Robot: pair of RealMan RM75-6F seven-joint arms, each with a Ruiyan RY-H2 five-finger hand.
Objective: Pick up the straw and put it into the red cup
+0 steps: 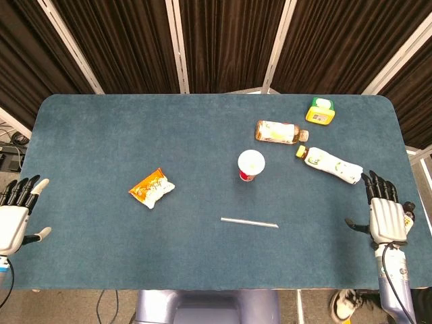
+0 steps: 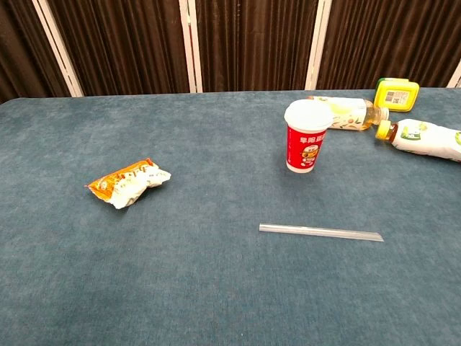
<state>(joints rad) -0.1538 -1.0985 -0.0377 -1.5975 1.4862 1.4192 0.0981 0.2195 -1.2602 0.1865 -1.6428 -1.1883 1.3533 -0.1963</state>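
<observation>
The straw lies flat on the blue surface, near the upright red cup. Only the head view shows the left hand and right hand, both open and empty at the edges.

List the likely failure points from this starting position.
The straw lies flat on the table, thin and hard for a hand to pinch; it may roll. The red cup stands upright and looks light, so poking the straw in could tip it. Both the left hand and right hand are far away.
</observation>
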